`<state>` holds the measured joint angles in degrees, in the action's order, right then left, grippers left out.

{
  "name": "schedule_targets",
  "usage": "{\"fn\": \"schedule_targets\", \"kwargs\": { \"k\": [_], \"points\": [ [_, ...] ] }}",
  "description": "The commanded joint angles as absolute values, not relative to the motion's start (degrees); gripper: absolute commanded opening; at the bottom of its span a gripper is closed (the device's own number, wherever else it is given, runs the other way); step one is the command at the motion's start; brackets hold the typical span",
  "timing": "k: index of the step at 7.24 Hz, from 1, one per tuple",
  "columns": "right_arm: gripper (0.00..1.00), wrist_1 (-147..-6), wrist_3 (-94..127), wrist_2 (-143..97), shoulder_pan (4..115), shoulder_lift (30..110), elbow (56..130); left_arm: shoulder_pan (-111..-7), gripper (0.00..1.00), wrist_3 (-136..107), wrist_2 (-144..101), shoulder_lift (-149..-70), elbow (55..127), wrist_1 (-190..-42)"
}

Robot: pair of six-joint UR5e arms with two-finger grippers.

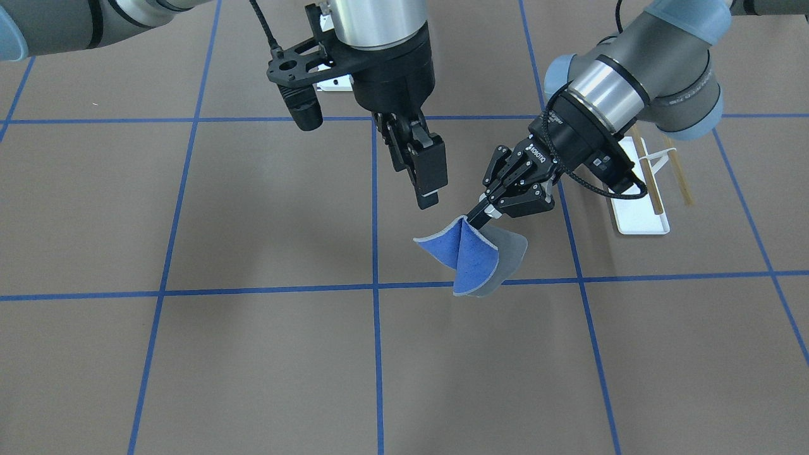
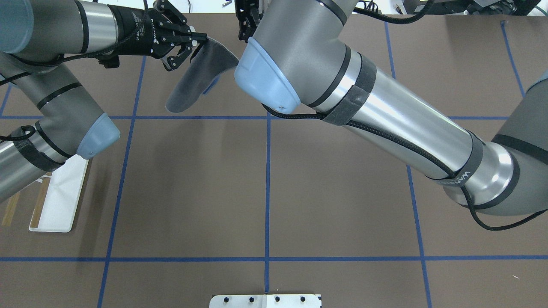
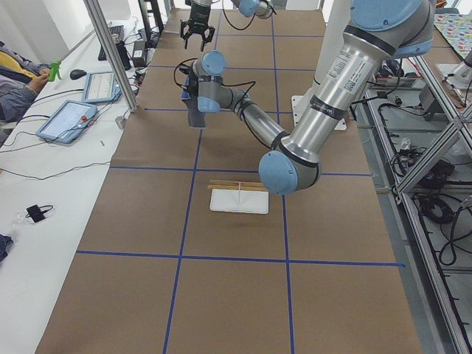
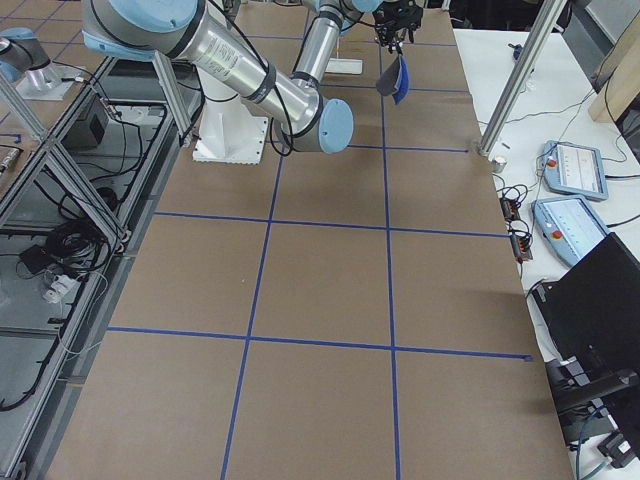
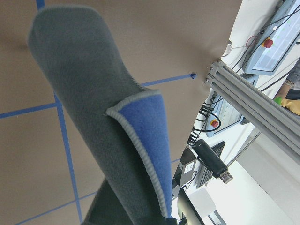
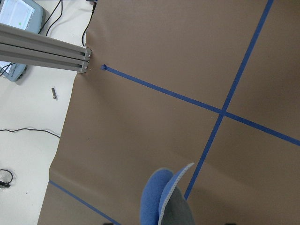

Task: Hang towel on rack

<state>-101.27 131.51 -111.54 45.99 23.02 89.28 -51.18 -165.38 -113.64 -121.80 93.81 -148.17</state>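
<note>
The towel [image 1: 471, 256], blue on one side and dark grey on the other, hangs folded from my left gripper [image 1: 478, 218], which is shut on its top edge and holds it above the table. In the overhead view the towel [image 2: 201, 72] shows its grey side below the left gripper [image 2: 199, 40]. The left wrist view shows the towel [image 5: 117, 131] close up. My right gripper [image 1: 428, 196] hangs just beside the towel, open and empty; its wrist view shows the towel [image 6: 164, 201] below. The rack [image 1: 638, 212], a white tray with two brown rods, stands behind the left arm and also shows in the overhead view [image 2: 55, 201].
A white bolted pedestal [image 3: 317, 110] stands at the robot's base. An aluminium post [image 3: 110, 51] rises at the table's far edge, with tablets [image 3: 74, 118] and cables on the white bench beyond. Blue tape lines [image 1: 376, 284] cross the brown table.
</note>
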Motion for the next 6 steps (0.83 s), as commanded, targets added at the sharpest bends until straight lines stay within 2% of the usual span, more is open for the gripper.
{"fn": "schedule_targets", "kwargs": {
  "k": [1, 2, 3, 6],
  "points": [
    [1.00, -101.3, 129.6, -112.7, 47.3, 28.1, 95.7, -51.2, 0.00, -156.2, -113.7, -121.5, 94.7, -148.8],
    [1.00, -101.5, 125.5, -113.1, 47.7, 33.7, 102.3, -51.2, 0.00, -149.3, -113.6, -119.6, 96.1, -148.7],
    [1.00, -102.1, 121.9, -113.2, 48.5, 36.8, 104.8, -51.3, 0.00, -137.1, -113.7, -115.4, 99.5, -148.7],
    [1.00, -102.1, 115.4, -113.2, 50.5, 40.5, 105.4, -51.2, 0.00, -110.3, -115.7, -103.4, 108.4, -150.0]
  ]
}}
